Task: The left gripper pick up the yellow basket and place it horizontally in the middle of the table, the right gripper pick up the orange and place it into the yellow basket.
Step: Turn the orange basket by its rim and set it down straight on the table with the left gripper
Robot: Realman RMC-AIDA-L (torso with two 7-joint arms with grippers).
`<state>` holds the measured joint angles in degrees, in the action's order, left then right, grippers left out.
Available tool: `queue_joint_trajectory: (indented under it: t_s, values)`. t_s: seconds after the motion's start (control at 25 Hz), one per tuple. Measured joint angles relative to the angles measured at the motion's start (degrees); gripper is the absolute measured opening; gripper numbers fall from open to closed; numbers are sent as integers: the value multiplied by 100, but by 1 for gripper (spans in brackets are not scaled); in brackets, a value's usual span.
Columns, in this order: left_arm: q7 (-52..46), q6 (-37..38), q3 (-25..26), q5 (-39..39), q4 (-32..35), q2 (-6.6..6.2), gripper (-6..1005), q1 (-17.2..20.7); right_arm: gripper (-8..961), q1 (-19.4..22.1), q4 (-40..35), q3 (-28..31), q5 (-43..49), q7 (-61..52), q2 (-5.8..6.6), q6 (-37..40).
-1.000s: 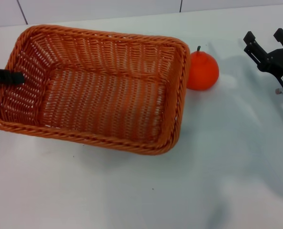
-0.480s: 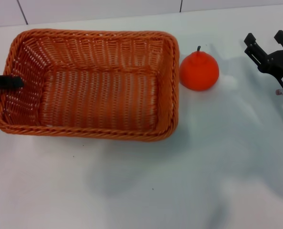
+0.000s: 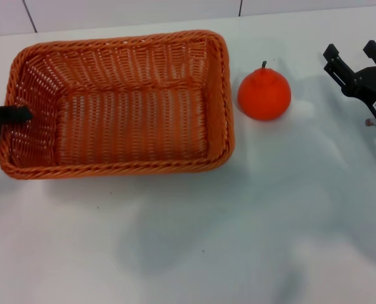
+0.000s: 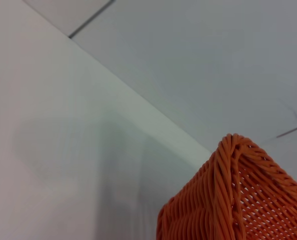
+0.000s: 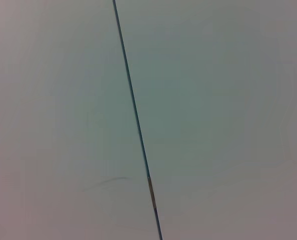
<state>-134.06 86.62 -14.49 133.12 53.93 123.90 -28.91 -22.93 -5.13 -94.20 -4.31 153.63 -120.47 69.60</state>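
Observation:
The basket (image 3: 223, 95), orange-brown woven wicker, lies lengthwise across the left and middle of the white table, open side up and empty. My left gripper (image 3: 11, 114) shows as a black finger tip inside the basket's left end wall and is shut on that wall. A corner of the basket also shows in the left wrist view (image 4: 228, 200). The orange (image 3: 264, 95) with its dark stem stands just right of the basket, a small gap between them. My right gripper (image 3: 351, 50) is open and empty at the right edge, well right of the orange.
The white table (image 3: 194, 247) stretches bare in front of the basket. A pale wall with dark seams (image 3: 240, 7) runs behind the table. The right wrist view shows only a plain surface with a dark seam (image 5: 133, 110).
The basket has swung round in my left gripper: its right end moved toward the far side, so it now lies nearly level across the table. The orange and right gripper have not moved.

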Motion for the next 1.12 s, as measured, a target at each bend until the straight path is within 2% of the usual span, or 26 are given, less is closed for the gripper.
queue_joint_trajectory:
  t_s: [0.4,1.12]
  values:
    - [108,-284,-198,-38,-110,2,168,37,924,-2,-13,-6,0,0,-3,0]
    - [221,-463,-292,-83,-137,-5,256,44,925,0,-19,-11,0,0,-3,30]
